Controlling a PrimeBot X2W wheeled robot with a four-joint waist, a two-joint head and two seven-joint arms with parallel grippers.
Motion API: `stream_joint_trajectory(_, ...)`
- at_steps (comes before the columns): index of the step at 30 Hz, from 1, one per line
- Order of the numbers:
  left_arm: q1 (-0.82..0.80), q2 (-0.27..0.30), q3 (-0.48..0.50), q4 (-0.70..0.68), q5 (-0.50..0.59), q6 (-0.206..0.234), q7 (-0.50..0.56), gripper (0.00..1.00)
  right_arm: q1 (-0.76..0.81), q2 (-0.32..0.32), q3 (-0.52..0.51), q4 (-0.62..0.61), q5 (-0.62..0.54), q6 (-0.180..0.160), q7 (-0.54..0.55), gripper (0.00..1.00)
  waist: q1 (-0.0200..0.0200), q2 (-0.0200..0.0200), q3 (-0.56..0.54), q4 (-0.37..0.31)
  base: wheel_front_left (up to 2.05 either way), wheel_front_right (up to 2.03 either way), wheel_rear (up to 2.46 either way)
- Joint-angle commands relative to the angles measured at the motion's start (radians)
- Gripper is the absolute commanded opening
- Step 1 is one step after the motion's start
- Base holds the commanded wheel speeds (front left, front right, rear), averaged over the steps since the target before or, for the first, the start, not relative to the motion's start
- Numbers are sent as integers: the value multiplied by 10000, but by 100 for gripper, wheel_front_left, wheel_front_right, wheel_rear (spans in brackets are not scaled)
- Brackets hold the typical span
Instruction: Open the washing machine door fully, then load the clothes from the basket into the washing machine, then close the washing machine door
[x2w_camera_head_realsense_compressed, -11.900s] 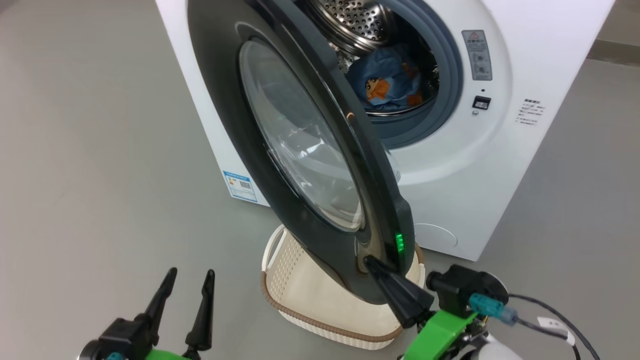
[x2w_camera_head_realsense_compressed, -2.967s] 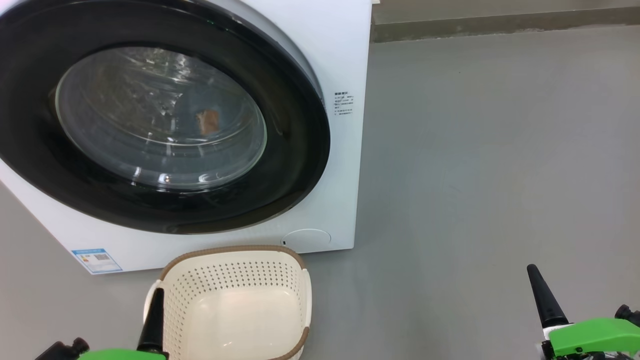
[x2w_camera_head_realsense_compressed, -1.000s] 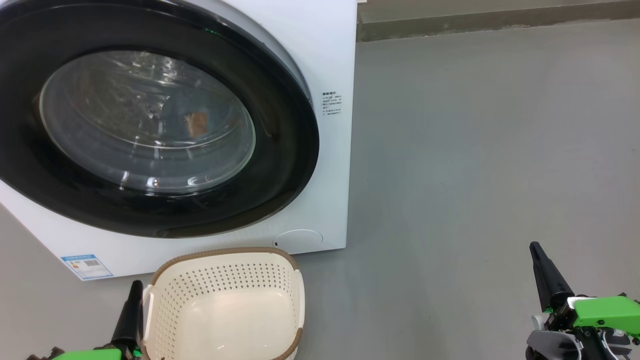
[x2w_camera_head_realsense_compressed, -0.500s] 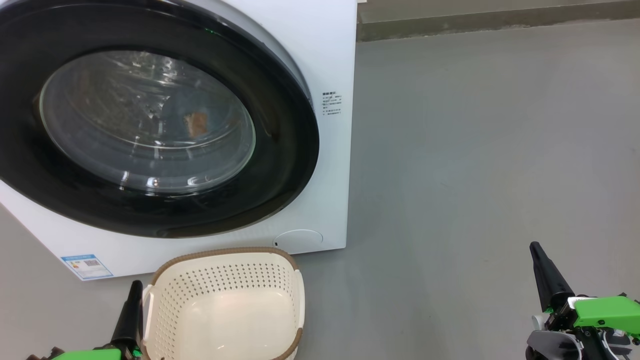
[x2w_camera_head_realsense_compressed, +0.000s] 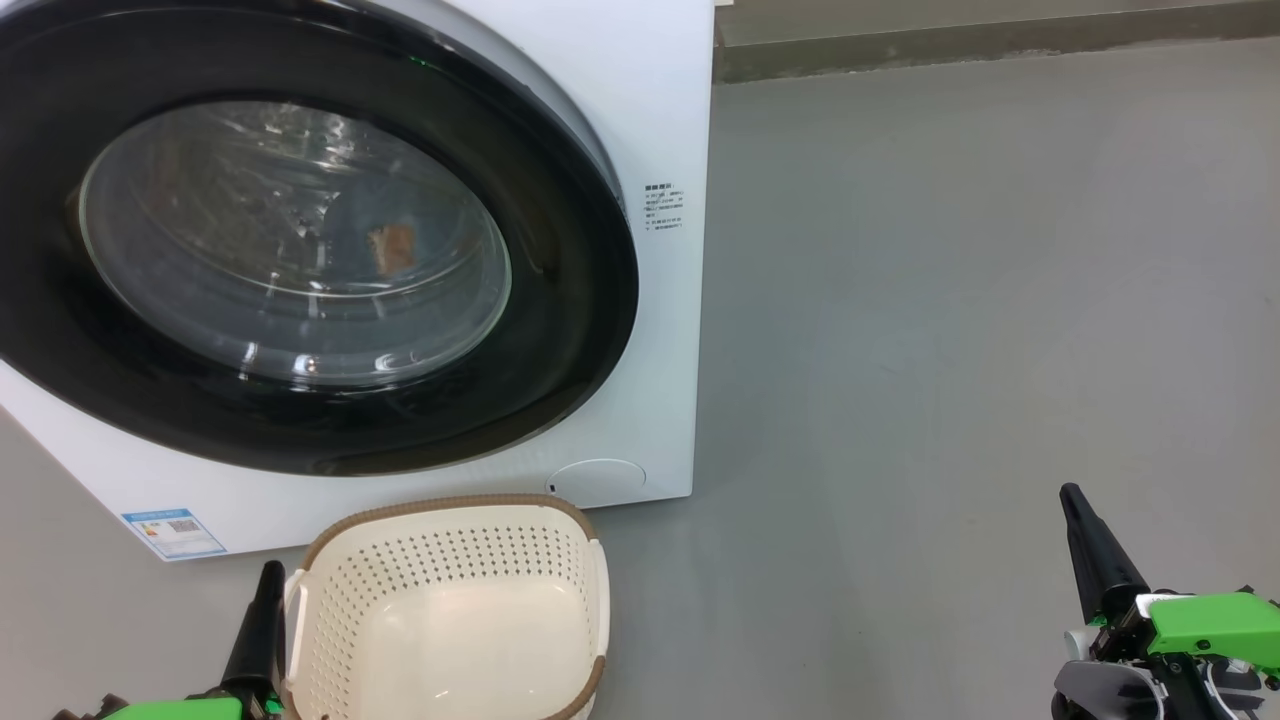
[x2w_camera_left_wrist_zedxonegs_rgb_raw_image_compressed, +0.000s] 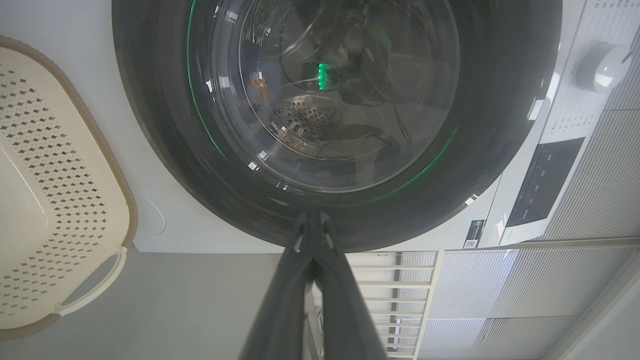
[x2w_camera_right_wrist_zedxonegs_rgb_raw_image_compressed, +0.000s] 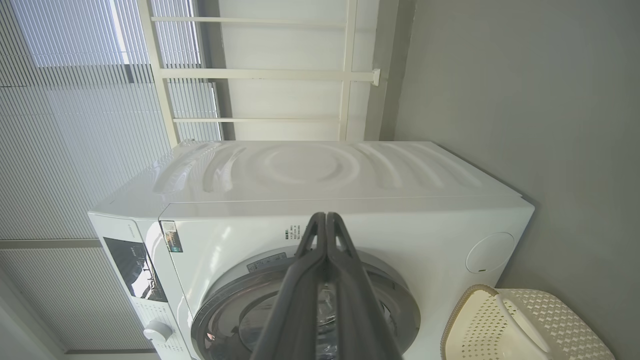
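Washing machine (x2w_camera_head_realsense_compressed: 665, 90) stood on the grey floor (x2w_camera_head_realsense_compressed: 950, 300) w/ its door (x2w_camera_head_realsense_compressed: 575, 330) nearly closed but still slightly ajar, black rim all round the glass. Clothes (x2w_camera_head_realsense_compressed: 392, 247) were inside the washing machine, seen thru the door glass as a dim bluish lump w/ an orange-brown patch; basket (x2w_camera_head_realsense_compressed: 450, 550) sat on the floor close up in front of the washing machine, below the door's btm edge & near the round cap (x2w_camera_head_realsense_compressed: 597, 480) at one lower corner, its pale bare bottom showing; whether it touched the machine I couldn't tell; blue label (x2w_camera_head_realsense_compressed: 172, 533) was at the machine's other lower corner. L claw (x2w_camera_head_realsense_compressed: 270, 572) was closed, fingers pressed together, gripping nothing, in front of the washing machine on the label side, just beside the basket's wall; in the L wrist view its tips lined up w/ the door's rim. R claw (x2w_camera_head_realsense_compressed: 1070, 492) was closed too, fingers together & empty, well off to the side of the washing machine past the cap corner, over bare floor; in the R wrist view its tips lined up w/ the machine's front beside the door, w/ the dark control panel (x2w_camera_right_wrist_zedxonegs_rgb_raw_image_compressed: 135, 270) & knob (x2w_camera_right_wrist_zedxonegs_rgb_raw_image_compressed: 157, 330) at the machine's top end.
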Motion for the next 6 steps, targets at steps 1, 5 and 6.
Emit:
stream_joint_trajectory(1, -393, 83, 337, -311, -83, -23, 57, 0, -455, -75, 150, -246, -74, 31, 53, 0, 0, 0, 0, 0, 0, 0, 0)
stream_joint_trajectory(5, -393, 81, 339, -311, -82, -23, 59, 0, -456, -69, 142, -245, -81, 31, 60, 0, 0, 0, 0, 0, 0, 0, 0)
stream_joint_trajectory(6, -393, 81, 340, -311, -81, -23, 59, 0, -456, -67, 140, -245, -82, 31, 62, 0, 0, 0, 0, 0, 0, 0, 0)
